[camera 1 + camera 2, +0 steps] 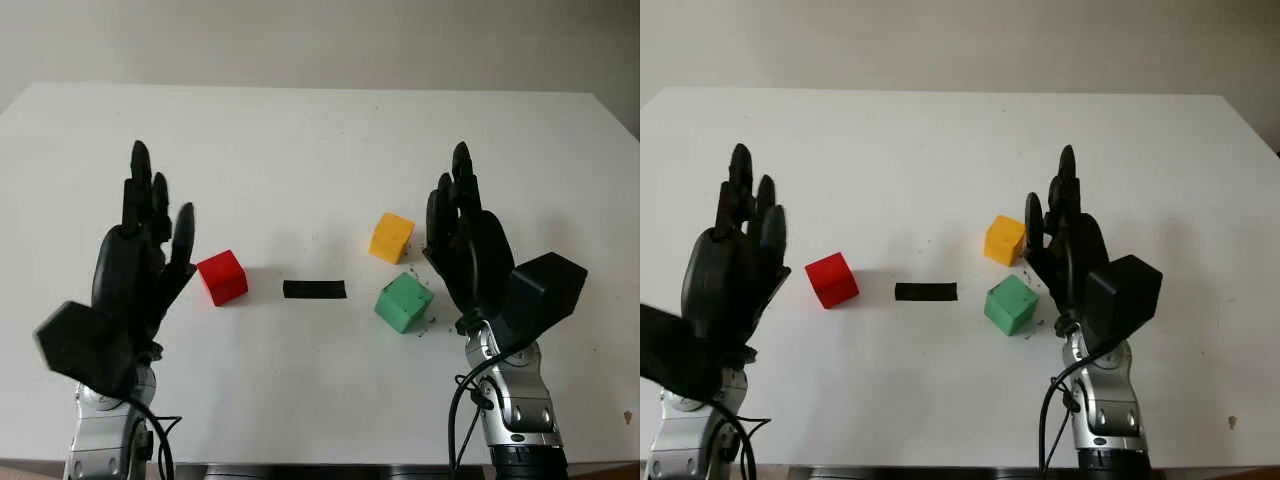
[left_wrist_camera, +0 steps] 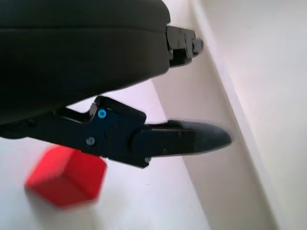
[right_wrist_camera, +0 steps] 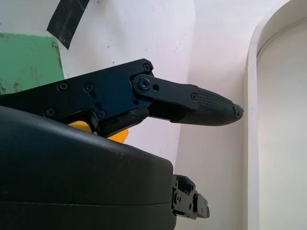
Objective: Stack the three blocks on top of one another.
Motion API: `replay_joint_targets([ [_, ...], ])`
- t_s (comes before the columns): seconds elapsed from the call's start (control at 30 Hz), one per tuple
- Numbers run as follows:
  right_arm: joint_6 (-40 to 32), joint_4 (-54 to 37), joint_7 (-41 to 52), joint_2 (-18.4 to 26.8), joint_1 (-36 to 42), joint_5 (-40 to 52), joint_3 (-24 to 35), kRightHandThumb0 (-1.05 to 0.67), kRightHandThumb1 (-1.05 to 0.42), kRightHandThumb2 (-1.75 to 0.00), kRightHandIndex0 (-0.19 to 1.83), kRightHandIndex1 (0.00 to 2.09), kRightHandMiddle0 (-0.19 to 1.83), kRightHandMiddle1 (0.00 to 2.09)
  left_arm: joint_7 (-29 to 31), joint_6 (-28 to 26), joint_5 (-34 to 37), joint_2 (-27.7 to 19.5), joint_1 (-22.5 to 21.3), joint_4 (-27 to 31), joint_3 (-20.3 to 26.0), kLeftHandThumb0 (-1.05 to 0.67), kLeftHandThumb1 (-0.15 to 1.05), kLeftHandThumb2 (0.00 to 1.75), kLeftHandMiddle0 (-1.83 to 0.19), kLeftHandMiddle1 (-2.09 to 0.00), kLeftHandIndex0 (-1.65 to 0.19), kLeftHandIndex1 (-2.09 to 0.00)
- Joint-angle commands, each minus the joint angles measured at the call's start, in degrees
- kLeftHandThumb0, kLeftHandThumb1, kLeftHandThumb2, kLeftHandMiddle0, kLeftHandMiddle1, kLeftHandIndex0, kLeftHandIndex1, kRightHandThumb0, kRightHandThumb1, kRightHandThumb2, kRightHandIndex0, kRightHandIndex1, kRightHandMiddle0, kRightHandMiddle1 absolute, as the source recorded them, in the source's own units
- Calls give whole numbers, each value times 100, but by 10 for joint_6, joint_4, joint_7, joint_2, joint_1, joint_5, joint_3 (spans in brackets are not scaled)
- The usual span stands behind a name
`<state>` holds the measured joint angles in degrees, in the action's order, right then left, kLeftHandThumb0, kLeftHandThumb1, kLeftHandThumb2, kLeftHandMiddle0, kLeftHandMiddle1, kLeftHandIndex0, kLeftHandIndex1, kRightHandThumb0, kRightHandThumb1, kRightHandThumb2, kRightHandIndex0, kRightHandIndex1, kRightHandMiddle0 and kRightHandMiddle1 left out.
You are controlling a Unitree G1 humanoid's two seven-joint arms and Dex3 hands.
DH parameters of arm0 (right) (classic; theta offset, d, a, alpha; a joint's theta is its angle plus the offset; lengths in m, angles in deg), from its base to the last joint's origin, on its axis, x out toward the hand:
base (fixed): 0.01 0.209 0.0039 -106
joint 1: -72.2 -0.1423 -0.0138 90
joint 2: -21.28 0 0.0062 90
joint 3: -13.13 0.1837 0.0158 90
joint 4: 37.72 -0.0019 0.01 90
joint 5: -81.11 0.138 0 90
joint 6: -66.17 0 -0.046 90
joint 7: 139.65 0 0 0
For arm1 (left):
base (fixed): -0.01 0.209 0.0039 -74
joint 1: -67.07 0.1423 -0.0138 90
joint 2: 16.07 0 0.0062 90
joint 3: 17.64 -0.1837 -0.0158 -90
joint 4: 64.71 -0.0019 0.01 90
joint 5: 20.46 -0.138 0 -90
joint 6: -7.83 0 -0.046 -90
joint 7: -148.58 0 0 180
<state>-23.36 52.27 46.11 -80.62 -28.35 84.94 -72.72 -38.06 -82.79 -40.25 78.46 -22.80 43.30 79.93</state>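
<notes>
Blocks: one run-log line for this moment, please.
red block, yellow block, green block: apart, unstacked | left hand: open beside red | right hand: open beside yellow, green

Table (image 1: 320,130): smooth matt white top, looks like laminate, w/ small dark scuffs and specks near the green block (image 1: 403,302). Green block: matt, painted look, faces scuffed and worn in the right wrist view. Yellow block (image 1: 390,238) and red block (image 1: 222,277): matt, even colour, smooth faces. Black tape strip (image 1: 314,289): flat, matt. Left hand (image 1: 140,262) and right hand (image 1: 470,250): black hard plastic shells w/ slight satin sheen; right fingertip (image 3: 216,108) has a finely knurled, rubbery-looking pad; small metal screws at finger joints. Forearms below both hands: bare silver metal, semi-gloss, w/ black rubbery cables.
</notes>
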Motion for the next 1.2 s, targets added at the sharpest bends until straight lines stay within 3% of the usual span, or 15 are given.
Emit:
replay_joint_targets([
  [0.0, 9, -11, 2, 8, -1, 1, 2, -76, -105, -64, -19, 0, -19, 0, -5, -16, -78, -35, 3, 37, -10, -61, 105, 13, -18, -6, -22, -14],
  [0.17, 6, -19, 8, 11, 3, 8, 7, -74, -105, -62, -19, 0, -19, 0, 137, -127, -246, -118, 4, 130, -31, -74, 101, 6, -12, -4, -30, -14],
  [0.23, 2, -23, 7, 10, 4, 10, 8, -75, -105, -62, -19, 0, -19, 0, 197, -152, -283, -140, -1, 150, -43, -76, 100, 5, -12, -5, -32, -12],
  [0.43, -5, -36, 6, 10, 9, 10, 5, -74, -105, -62, -19, 0, -19, 0, 302, -168, -333, -176, -2, 161, -69, -84, 101, 6, -9, -4, -31, -8],
  [0.73, -1, -23, 9, 10, -1, 12, 5, -74, -105, -61, -19, 0, -19, 0, 404, -176, -376, -195, 5, 169, -94, -91, 105, 13, -6, -5, -30, -6],
  [0.97, 2, -19, 4, 5, -3, 12, 3, -73, -105, -62, -19, 0, -19, 0, 386, -183, -497, -169, 11, 149, -136, -88, 105, 13, -7, -6, -29, -6],
  [1.17, 0, -26, 2, 4, 3, 14, 1, -73, -105, -62, -19, 0, -19, 0, 325, -200, -608, -125, 6, 100, -165, -83, 105, 15, -15, -7, -41, -11],
])
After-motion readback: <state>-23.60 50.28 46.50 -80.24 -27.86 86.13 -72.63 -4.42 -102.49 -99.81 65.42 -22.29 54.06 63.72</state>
